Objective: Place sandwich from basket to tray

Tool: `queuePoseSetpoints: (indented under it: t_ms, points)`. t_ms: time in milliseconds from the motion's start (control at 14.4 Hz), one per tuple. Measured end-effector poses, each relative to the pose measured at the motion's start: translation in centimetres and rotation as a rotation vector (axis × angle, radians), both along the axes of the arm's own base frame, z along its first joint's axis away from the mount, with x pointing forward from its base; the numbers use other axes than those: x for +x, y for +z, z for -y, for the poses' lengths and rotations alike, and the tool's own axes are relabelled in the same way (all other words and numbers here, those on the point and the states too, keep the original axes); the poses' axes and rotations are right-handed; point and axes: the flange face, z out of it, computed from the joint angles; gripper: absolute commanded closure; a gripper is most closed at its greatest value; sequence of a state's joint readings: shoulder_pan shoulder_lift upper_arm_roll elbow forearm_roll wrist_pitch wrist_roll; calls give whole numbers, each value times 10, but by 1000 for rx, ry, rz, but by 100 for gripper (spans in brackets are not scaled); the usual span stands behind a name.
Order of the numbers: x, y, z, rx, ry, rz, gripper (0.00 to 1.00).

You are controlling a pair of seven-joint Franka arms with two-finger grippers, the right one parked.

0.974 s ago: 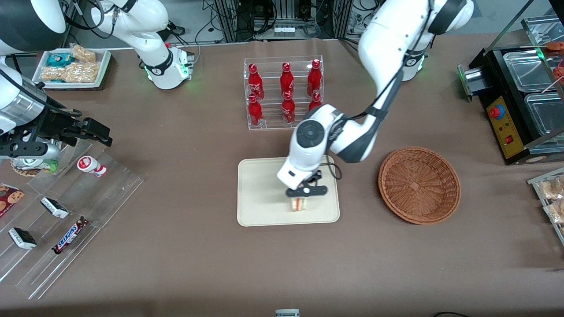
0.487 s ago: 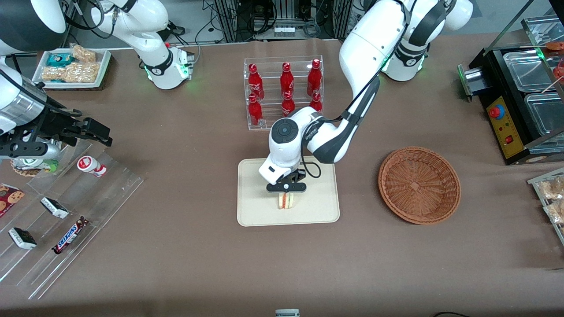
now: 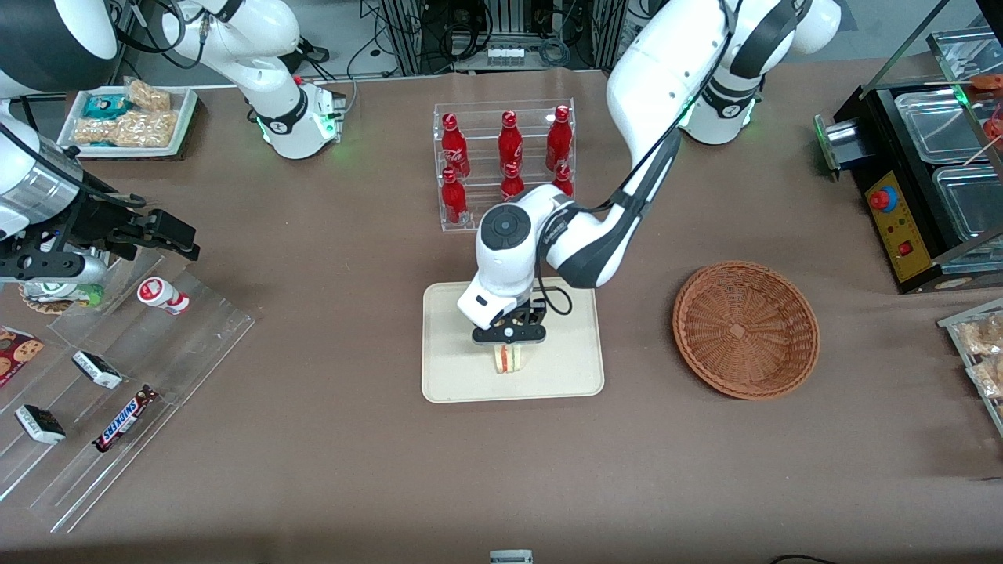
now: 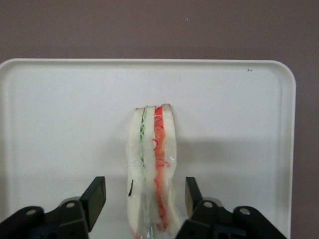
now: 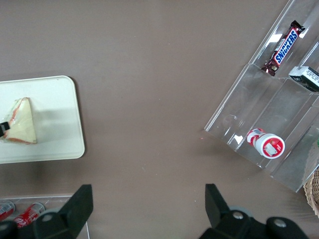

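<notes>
Claw [image 3: 508, 342] is low over the tray [image 3: 454, 376], pointing down, roughly mid-tray. Sandwich [image 3: 508, 359] stands on edge on the tray, sitting right between the fingers [image 4: 96, 195]. Fingers are spread, with a visible gap on each side of the wedge, so no contact and nothing gripped. In the wrist view the sandwich [image 4: 151, 172] runs lengthwise down the middle of the opening, green layer toward one finger, red layer toward the other. The parked arm's wrist view shows the wedge [image 5: 21, 122] inside the tray rim [image 5: 77, 119]. Basket [image 3: 745, 330] sits on the bench [image 3: 501, 470] toward the working arm's end, well apart from the tray.
</notes>
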State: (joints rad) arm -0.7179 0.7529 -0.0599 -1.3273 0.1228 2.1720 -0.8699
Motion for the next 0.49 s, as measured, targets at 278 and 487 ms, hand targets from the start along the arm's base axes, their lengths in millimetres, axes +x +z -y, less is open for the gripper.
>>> queuePoseSetpoints:
  t_ms: [278,487]
  points:
    - [30,87,-61,41,86,-12,0]
    - [44,123,-109,80,121,-45,0]
